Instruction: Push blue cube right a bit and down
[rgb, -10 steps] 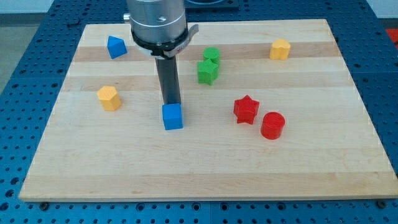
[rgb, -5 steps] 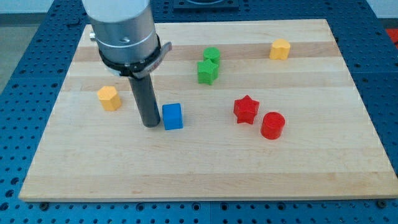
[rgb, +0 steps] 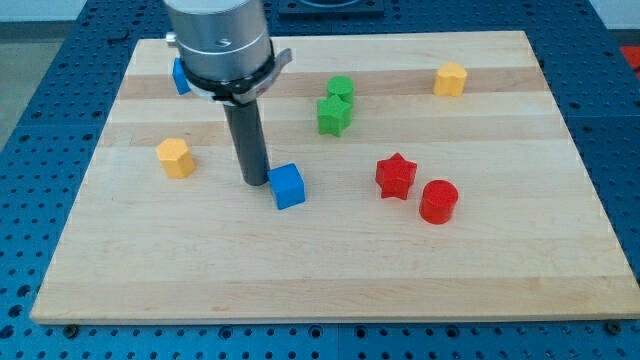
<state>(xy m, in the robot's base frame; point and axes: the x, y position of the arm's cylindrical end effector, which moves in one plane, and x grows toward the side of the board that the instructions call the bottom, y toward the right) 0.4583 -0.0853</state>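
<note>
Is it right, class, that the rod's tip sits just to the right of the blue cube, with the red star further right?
Not quite. The camera view shows my tip just left of the blue cube, slightly above it. The red star does lie further right.

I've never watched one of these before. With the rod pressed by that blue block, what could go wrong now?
My tip sits at the upper-left corner of the blue cube, so an off-centre push could spin it or let it slip aside. If the push runs too far right, the cube could bump the red star.
</note>
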